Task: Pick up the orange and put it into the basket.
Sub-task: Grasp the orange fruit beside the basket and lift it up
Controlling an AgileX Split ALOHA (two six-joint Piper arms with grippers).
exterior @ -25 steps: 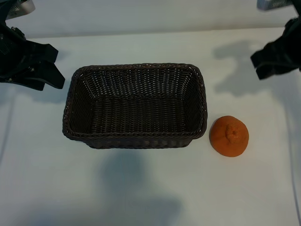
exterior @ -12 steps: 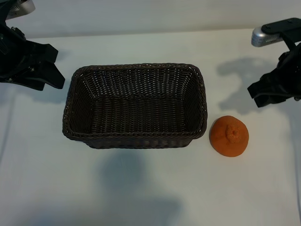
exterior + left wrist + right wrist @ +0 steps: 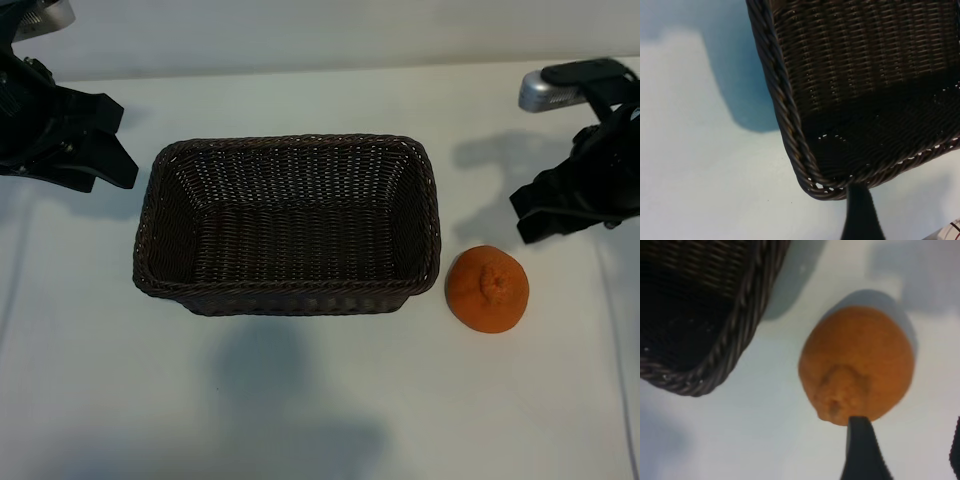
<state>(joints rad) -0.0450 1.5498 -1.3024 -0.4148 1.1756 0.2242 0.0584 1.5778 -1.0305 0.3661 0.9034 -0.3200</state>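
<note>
- Orange [image 3: 487,289] sits on the white table [image 3: 300,400], just beside the basket's right end, at about four o'clock from the basket's centre; its stem dimple faces up and nothing holds it.
- Left gripper [image 3: 105,150] hangs at the far left of the exterior view, at about ten o'clock from the basket, just off the basket's upper-left corner and apart from it. Its jaws stand fairly wide and hold nothing.
- Left wrist view shows one dark fingertip [image 3: 860,215] above the table just outside a rounded basket corner [image 3: 825,187]; the second finger is out of that view.
- Basket [image 3: 150,215], dark brown woven wicker with a braided rim, rests in the middle of the table with its long side across the exterior view; its inside shows only weave.
- Right gripper [image 3: 535,212] hovers at about one o'clock from the orange, near it but not touching, well right of the basket. Its jaws are parted moderately wide, with nothing between them.
- Right wrist view has the orange [image 3: 857,365] filling the middle, a dark fingertip [image 3: 862,450] overlapping its edge in the picture, and the basket's corner [image 3: 730,350] just beside the fruit.
</note>
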